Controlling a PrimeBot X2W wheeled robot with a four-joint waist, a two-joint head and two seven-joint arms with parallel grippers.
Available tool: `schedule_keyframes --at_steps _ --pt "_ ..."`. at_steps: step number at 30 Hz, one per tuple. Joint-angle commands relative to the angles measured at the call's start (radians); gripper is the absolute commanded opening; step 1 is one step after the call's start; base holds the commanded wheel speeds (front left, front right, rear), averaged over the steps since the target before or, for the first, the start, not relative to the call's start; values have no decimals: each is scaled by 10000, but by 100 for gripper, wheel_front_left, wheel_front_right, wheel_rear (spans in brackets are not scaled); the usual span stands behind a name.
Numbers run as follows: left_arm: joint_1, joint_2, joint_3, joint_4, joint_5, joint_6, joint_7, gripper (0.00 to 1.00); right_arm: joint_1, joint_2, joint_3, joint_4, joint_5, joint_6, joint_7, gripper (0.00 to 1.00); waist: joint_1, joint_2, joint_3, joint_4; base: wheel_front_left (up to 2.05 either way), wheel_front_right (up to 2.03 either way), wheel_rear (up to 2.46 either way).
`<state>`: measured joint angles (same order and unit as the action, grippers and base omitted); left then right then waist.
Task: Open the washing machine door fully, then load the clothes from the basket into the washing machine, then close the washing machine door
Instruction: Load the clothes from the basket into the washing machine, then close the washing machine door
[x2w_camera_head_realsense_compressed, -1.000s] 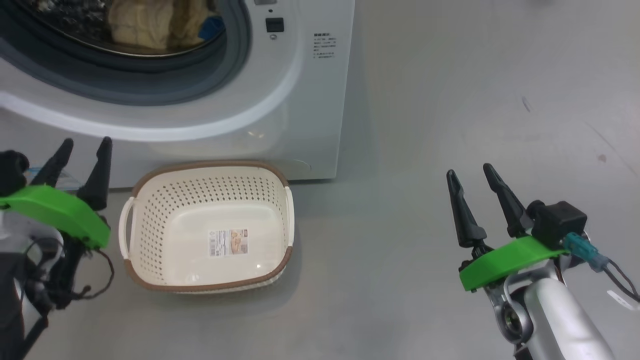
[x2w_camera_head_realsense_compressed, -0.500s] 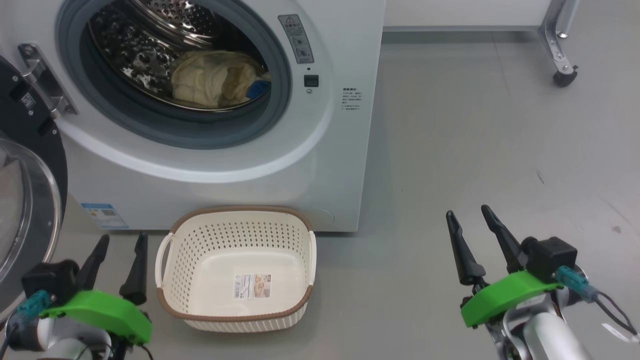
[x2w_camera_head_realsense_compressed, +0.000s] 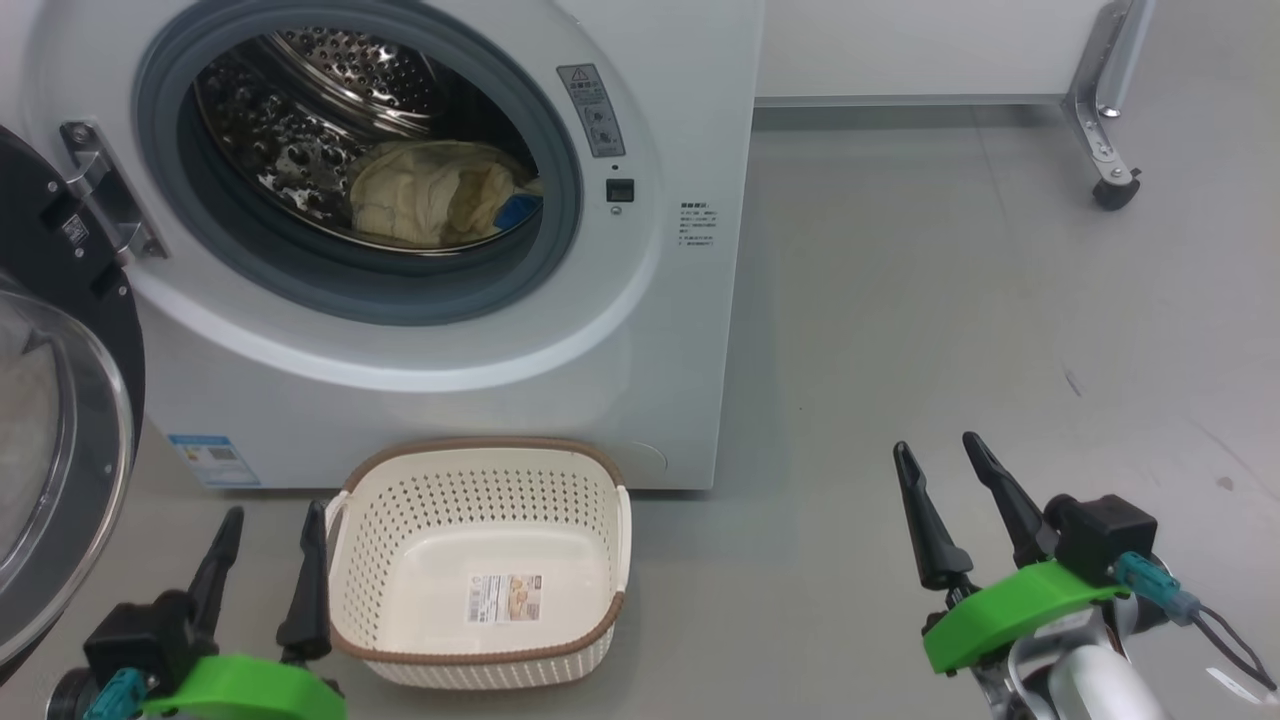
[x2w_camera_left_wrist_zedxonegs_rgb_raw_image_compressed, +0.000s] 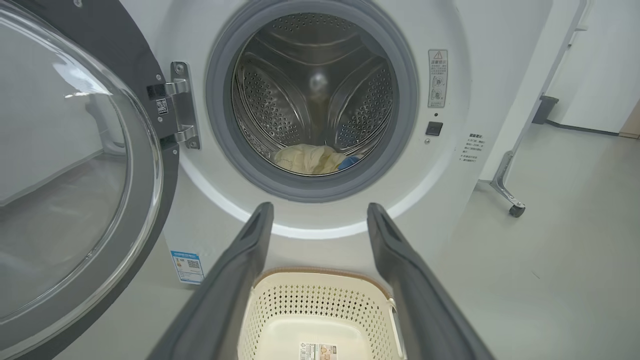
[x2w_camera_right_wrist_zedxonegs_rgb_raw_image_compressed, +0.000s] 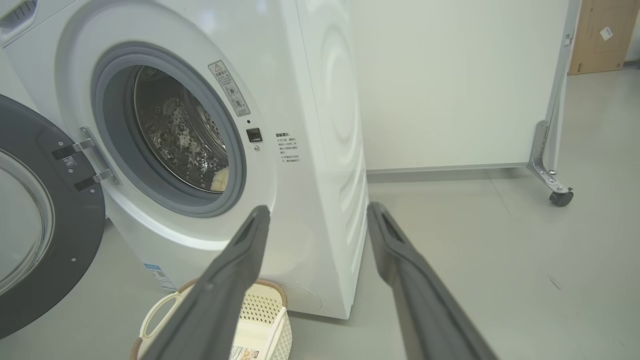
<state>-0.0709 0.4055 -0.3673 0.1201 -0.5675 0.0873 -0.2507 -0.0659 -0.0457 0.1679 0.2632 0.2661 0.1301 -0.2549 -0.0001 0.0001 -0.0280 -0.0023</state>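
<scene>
Loading is done: the soft pale yellow clothes (x2w_camera_head_realsense_compressed: 430, 195) lie in the big white front-loading washing machine (x2w_camera_head_realsense_compressed: 450, 400), and the cream perforated plastic basket (x2w_camera_head_realsense_compressed: 480, 490) before it is empty. The round black-rimmed glass door (x2w_camera_head_realsense_compressed: 60, 330) stands open. The left gripper (x2w_camera_head_realsense_compressed: 277, 512) and right gripper (x2w_camera_head_realsense_compressed: 936, 446) are spread and empty. Remaining step: close the door.

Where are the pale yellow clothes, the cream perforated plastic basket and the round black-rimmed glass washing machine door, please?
Pale yellow clothes (x2w_camera_head_realsense_compressed: 420, 200): head view, bunched fabric.
Cream perforated plastic basket (x2w_camera_head_realsense_compressed: 480, 490): head view, far wall.
Round black-rimmed glass washing machine door (x2w_camera_left_wrist_zedxonegs_rgb_raw_image_compressed: 60, 175): left wrist view, glass bowl.
</scene>
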Motion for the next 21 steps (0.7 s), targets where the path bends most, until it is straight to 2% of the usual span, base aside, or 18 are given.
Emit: schedule_keyframes --at_steps 1,12,21 --pt "-261 3 789 -395 195 -66 -110 100 -277 -45 174 -381 58 6 -69 100 1 -1 -12 -27 0 0 0" --pt "243 -865 1653 -397 1778 -681 -110 100 -293 -45 103 -416 131 6 -69 100 1 -1 -33 -165 0 0 0" --pt "312 -1465 2220 -195 2253 -1128 -110 100 -345 -45 107 -377 138 6 -69 100 1 -1 -97 -234 0 0 0"
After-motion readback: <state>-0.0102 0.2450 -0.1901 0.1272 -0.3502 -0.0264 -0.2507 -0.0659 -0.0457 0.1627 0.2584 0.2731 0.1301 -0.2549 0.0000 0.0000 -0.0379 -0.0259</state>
